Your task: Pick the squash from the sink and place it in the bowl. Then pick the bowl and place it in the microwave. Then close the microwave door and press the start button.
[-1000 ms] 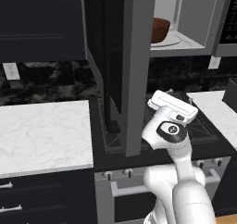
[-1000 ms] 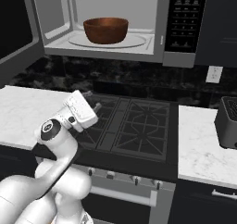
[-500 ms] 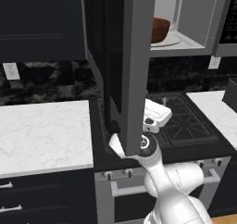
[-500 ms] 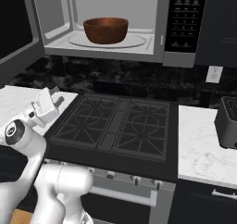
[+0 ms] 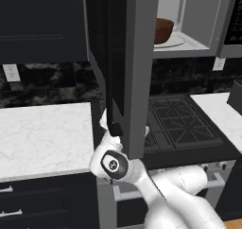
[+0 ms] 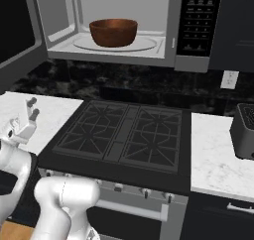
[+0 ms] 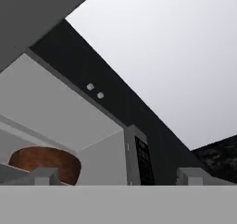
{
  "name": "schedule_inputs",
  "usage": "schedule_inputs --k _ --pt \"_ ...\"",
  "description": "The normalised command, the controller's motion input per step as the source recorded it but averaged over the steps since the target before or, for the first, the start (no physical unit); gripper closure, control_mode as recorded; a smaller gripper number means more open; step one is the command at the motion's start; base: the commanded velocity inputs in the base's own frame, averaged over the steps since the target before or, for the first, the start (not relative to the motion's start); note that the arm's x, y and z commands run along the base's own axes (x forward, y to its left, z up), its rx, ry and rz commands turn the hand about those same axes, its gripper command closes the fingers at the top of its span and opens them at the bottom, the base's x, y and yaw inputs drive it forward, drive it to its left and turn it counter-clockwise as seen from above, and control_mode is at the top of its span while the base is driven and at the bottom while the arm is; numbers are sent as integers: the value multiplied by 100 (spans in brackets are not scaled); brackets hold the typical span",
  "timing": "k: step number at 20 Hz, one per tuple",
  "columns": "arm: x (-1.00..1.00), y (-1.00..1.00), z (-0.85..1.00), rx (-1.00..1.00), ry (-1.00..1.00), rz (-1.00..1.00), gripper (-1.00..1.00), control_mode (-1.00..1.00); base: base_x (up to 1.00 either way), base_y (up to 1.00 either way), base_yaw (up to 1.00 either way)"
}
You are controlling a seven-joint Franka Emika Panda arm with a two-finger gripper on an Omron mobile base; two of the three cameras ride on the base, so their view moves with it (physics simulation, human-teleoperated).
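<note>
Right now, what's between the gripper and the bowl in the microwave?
In the right base view, nothing solid: the open gripper sits low and left over the white counter, with bare air up to the bowl on the turntable.

No readable text; microwave [image 6: 124, 26] keypad [image 6: 197, 20] markings too small.

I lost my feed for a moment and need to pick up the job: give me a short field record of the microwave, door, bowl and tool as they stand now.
microwave: over the stove, cavity lit and open
microwave door: swung wide open, standing out toward the robot
bowl: reddish-brown, sitting on the white turntable inside the cavity
squash: cannot tell from these views whether it is in the bowl
tool: open, empty, low over the white counter left of the stove, pointing up
steps left: close door, press start
</note>
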Motion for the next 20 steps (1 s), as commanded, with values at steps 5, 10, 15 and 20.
schedule_inputs --k 5,10,15,20 --pt "-8 96 0 -9 -17 0 -100 -100 0 0 0" --pt "0 96 5 -1 -7 2 -100 -100 0 0 0" --pt "0 75 32 0 -8 8 -100 -100 0 0 0" --pt "-4 34 37 6 -17 17 -100 -100 0 0 0"
